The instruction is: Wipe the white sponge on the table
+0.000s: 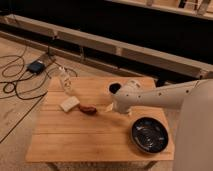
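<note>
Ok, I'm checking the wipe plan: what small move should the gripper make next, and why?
Probably shift the gripper left toward the white sponge, passing above the brown oval object. The gripper sits just right of that object, which lies between it and the sponge on the table.

Nothing here can be read: no lettering, label or number on anything in view. The gripper sits low over the middle of the table, just right of the reddish-brown oval thing.
</note>
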Available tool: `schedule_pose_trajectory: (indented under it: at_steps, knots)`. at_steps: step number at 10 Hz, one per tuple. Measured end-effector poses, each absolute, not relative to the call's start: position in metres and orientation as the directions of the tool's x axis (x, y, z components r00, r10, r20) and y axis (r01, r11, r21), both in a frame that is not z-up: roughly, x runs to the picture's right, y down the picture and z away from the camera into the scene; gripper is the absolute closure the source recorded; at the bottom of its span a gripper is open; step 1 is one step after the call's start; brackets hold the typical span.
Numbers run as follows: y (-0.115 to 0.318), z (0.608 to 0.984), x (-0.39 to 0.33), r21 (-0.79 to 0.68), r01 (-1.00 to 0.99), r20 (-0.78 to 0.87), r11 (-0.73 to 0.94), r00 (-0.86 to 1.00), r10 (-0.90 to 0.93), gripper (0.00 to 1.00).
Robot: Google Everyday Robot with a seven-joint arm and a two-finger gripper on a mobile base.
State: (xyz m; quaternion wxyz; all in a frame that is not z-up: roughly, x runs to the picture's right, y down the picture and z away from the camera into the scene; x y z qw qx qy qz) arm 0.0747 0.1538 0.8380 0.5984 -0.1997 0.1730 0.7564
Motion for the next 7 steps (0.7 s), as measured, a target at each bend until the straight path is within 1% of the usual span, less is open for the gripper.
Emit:
schedule_pose_trajectory:
  at_steps: [5,7]
  knots:
    - [0.122,0.832,0.001,-0.058,-0.998,-0.476,-0.001,0.026,0.879,0.2]
    - [0.11,0.832,-0.038,-0.083,-0.988,-0.445,0.127,0.15,0.883,0.2]
